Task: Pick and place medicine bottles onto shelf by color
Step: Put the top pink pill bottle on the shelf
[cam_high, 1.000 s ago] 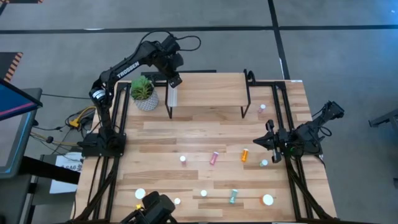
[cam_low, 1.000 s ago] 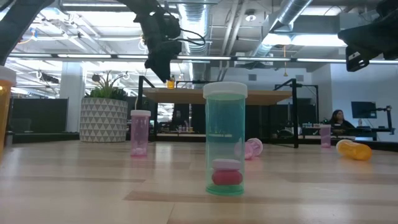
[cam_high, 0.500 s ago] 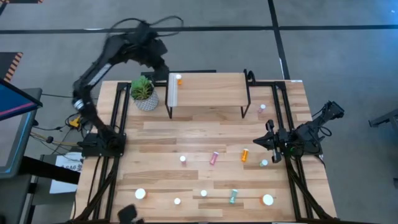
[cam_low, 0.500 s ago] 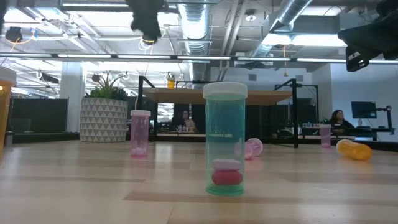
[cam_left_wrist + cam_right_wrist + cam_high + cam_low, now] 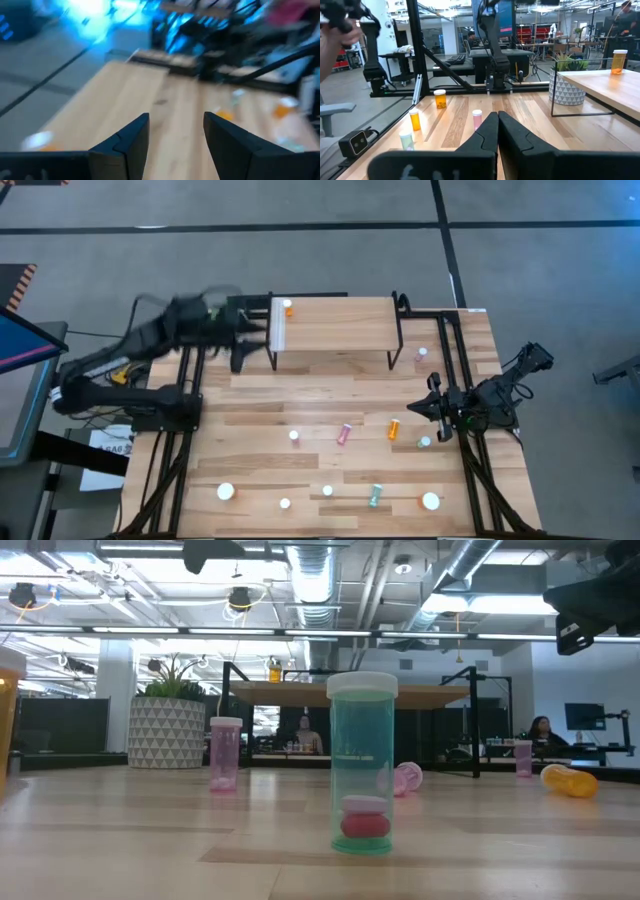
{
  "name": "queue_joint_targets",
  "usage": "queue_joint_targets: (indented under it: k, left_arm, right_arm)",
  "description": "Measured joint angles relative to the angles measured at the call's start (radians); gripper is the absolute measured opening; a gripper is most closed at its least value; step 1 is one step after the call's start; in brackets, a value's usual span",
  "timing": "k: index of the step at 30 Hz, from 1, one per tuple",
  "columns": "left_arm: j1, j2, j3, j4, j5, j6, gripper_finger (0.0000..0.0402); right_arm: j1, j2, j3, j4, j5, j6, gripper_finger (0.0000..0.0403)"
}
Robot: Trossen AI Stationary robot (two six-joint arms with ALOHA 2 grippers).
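Observation:
One orange medicine bottle [image 5: 288, 308] stands on its base at the left end of the shelf [image 5: 340, 325]. Several more bottles, pink [image 5: 345, 433], orange [image 5: 394, 428] and teal [image 5: 375, 496], stand or lie on the tabletop nearer the front. In the low view a teal bottle [image 5: 362, 765] stands closest. My left gripper [image 5: 250, 340] hangs blurred just left of the shelf. Its fingers show open with nothing between them in the left wrist view [image 5: 176, 127]. My right gripper [image 5: 432, 408] waits shut at the table's right side, holding nothing [image 5: 497, 120].
A potted plant [image 5: 170, 725] in a white patterned pot stands left of the shelf, under my left arm in the high view. A pink bottle [image 5: 422, 353] stands by the shelf's right legs. Black frame rails [image 5: 455, 360] run along both table sides. People sit in the room behind.
My left gripper has drawn back from the orange bottle at the shelf's left end, first up and past the table's far left corner, then back toward the near side, left of the shelf. It has tipped from pointing steeply down to almost level. The bottle stays standing.

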State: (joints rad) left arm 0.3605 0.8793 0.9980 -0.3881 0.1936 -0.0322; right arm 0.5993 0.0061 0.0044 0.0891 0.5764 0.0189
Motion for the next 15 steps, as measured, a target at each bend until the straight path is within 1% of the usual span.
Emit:
queue_joint_targets:
  k: [3,7,11,15]
  left_arm:
    - [-0.107,-0.083,-0.168,0.162,-0.027,-0.055,0.0174]
    - [-0.242,-0.133,-0.329,0.290,-0.106,-0.070,0.0174]
    - [-0.354,-0.134,-0.426,0.365,-0.181,-0.070,0.0174]
    - [-0.430,-0.112,-0.485,0.432,-0.231,-0.044,0.0174]
  right_arm:
    - [0.000,0.000,0.000,0.000,0.000,0.000,0.0027]
    - [0.000,0.000,0.000,0.000,0.000,0.000,0.0027]
    - [0.000,0.000,0.000,0.000,0.000,0.000,0.0028]
    - [0.000,0.000,0.000,0.000,0.000,0.000,0.0028]
